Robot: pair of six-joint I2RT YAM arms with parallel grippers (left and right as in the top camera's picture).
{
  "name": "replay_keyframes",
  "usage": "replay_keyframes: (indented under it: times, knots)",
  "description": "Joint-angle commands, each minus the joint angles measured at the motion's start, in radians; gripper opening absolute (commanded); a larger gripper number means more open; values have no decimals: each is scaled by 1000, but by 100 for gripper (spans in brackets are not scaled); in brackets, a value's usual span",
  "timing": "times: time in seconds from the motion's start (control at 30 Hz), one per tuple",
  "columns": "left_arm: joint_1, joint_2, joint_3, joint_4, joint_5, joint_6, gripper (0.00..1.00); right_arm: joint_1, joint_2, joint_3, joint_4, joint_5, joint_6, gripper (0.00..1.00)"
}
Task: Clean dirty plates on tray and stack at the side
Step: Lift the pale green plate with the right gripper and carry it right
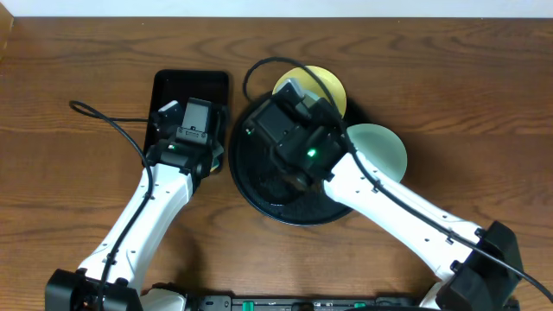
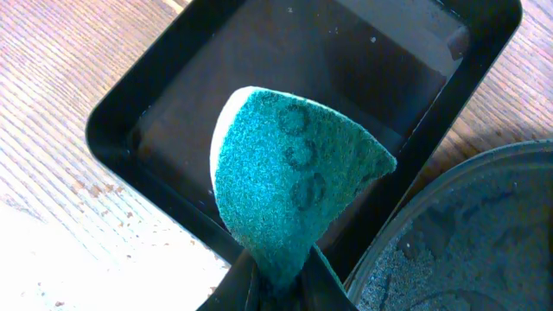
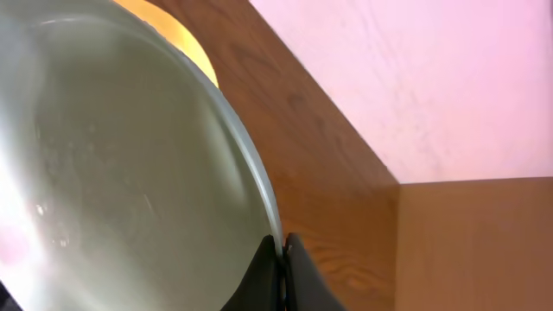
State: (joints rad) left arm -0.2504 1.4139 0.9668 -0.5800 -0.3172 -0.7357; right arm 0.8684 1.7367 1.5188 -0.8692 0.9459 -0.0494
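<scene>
Right gripper (image 3: 281, 259) pinched onto rim of mint plate (image 3: 130, 173) (edge grip leaves face free for wiping, I judge). Yellow plate (image 3: 186, 43) just beyond it. Left gripper (image 2: 276, 278) clamps green sponge (image 2: 294, 173), folded, above rectangular tray (image 2: 112, 130); round tray (image 2: 467, 250) just beside, handy for scrubbing.

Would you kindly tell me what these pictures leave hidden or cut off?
Overhead: mint plate's rim, partly hidden under the right gripper.
Overhead: sponge, hidden under the left arm.
Right wrist: yellow plate, mostly behind the held green plate.
Left wrist: round tray, cut off by frame.
</scene>
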Motion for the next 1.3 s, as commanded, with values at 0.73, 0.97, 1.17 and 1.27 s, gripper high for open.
replay_keyframes:
  times: [0.73,0.97,1.17,1.27]
  knots:
    - [3,8,-4,-4,-4,8,8,-246,-18,7,27,-663,249,1]
    - [2,11,-11,-6,-3,8,8,-672,-16,6,48,-1176,316,2]
    - [2,11,-14,-2,-3,8,8,-983,-15,3,78,-1178,380,2]
    - [2,11,-14,-2,0,8,8,-1091,-10,3,93,-1140,455,2]
